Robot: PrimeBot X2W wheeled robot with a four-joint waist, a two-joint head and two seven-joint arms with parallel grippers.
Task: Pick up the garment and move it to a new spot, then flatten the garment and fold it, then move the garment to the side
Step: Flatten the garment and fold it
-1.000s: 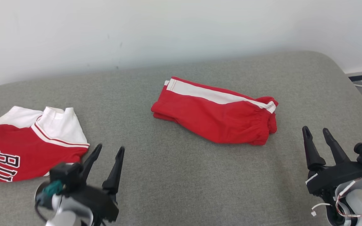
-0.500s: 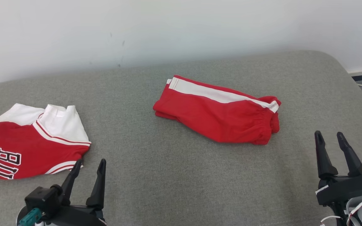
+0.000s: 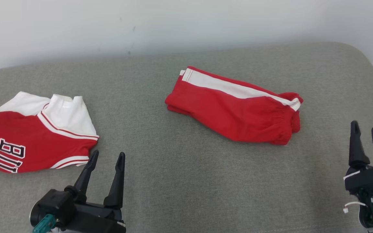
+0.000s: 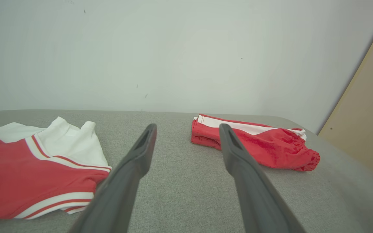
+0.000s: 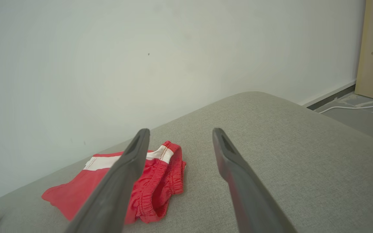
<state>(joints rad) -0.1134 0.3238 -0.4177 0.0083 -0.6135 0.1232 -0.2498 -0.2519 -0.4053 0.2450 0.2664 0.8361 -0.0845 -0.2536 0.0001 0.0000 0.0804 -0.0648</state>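
Red shorts (image 3: 235, 108) lie folded mid-cushion (image 3: 180, 181), waistband end toward the right. Risk: pinching only the top layer would likely drag the fold open on the move aside. Right gripper (image 3: 364, 127) open, empty, near the waistband, not touching. Left gripper (image 3: 108, 153) open, empty, well apart, just beside the jersey (image 3: 28, 142).

The head view's left edge is cutting off the jersey (image 3: 28, 142); in the right wrist view, a finger (image 5: 118, 181) of the right gripper (image 5: 180, 131) is hiding part of the shorts (image 5: 73, 191).
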